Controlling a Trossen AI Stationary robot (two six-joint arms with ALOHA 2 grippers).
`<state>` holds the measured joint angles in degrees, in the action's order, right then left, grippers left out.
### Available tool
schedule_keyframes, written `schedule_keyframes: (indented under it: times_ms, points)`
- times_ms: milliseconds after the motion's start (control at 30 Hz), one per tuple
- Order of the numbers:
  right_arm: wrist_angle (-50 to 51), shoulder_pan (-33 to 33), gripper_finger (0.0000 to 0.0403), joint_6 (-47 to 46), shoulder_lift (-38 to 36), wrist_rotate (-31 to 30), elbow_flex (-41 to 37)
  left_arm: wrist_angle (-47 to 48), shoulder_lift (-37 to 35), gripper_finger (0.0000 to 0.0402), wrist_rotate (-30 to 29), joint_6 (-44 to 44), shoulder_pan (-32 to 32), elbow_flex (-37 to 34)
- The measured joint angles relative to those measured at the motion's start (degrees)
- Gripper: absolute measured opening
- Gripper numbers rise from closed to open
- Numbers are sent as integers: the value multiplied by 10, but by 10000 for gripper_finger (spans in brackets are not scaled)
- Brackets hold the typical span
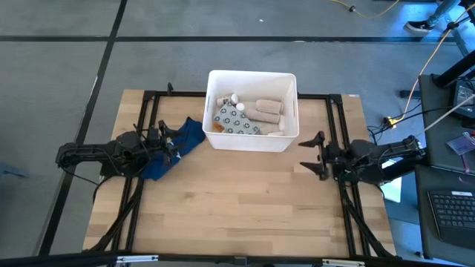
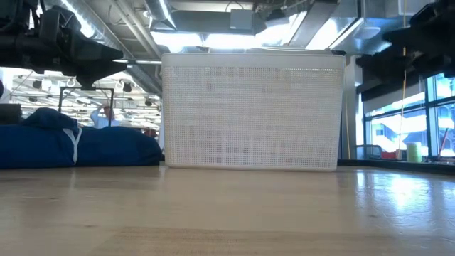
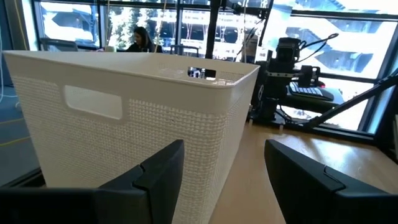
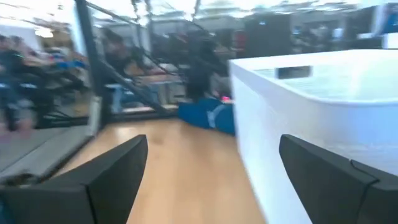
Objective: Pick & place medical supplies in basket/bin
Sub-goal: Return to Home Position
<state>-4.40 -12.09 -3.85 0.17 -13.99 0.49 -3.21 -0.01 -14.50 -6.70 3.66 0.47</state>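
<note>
**Bin** (image 1: 291, 111): white tub, far centre of the table, upright.

**Supplies:** all those seen lie inside the bin: grey ringed packet (image 1: 236, 119), beige rolls (image 1: 269, 108), white bottle (image 1: 226, 99). None shows loose on the table.

**Left gripper** (image 1: 169, 141): left of the bin, over the blue cloth (image 1: 189, 137). Fingers spread, nothing between them.

**Right gripper** (image 1: 313, 154): just right of the bin's near corner. Fingers wide apart, empty.

**Step in hand (judged):** loading looks finished and both arms are at their rest pose, the right just settling.

**Next move (judged):** each arm needs only to stay on its own side, clear of the bin wall. The left arm is already clear of the cloth. No grip is called for.

**Surface:** pale wooden table (image 1: 237, 215), bare in the near half, with black frame rails (image 1: 343, 119) along its sides.

**Room:** grey floor, trailing cables and a keyboard (image 1: 454, 211) at the right. Large windows stand beyond, and a person (image 3: 140, 38) sits far off.
</note>
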Motion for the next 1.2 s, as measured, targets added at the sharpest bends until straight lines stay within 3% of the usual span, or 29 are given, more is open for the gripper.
schedule_keyframes:
  times_ms: [1200]
  points:
    - [11,3,365,-1,1,-14,1,2,1,216,7,0,0,0]
